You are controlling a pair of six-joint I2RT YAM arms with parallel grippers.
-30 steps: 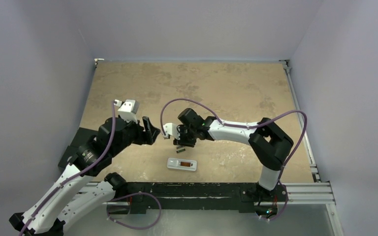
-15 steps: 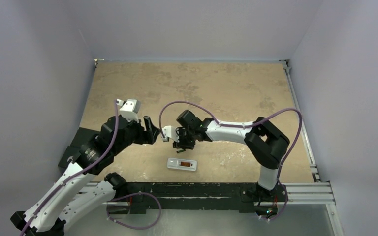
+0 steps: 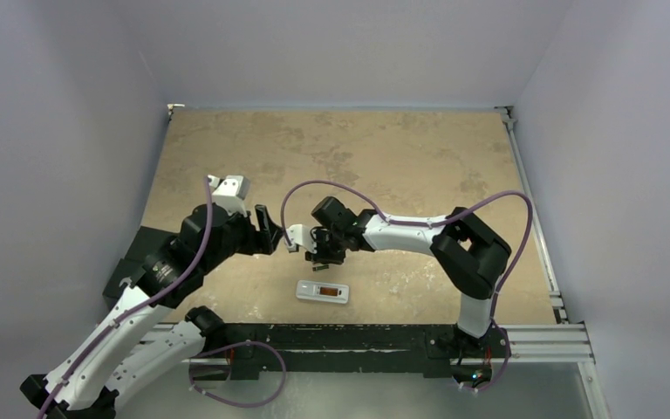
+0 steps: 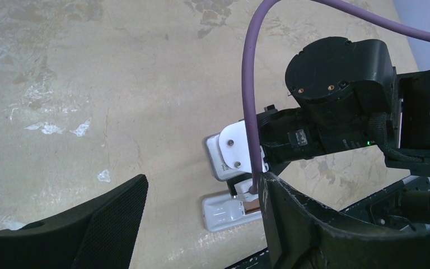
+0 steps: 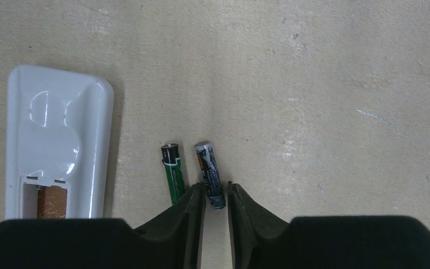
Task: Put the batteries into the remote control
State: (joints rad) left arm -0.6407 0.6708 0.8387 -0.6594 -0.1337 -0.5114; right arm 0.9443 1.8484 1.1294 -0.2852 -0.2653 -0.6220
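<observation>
The white remote control lies back up on the table, its battery bay open and showing a brown floor. It also shows in the top view and in the left wrist view. Two batteries lie side by side to its right: a green one and a grey one. My right gripper is down at the table, its jaws narrowly open round the grey battery's near end; the green one lies just outside the left finger. My left gripper is wide open and empty, above the table left of the right gripper.
The right wrist and its white camera mount hang close in front of my left gripper, with a purple cable looping over. The black frame rail runs along the near table edge just in front of the remote.
My right gripper has lowered slightly and settled over the batteries. My left arm has hardly moved. The remote has not moved.
</observation>
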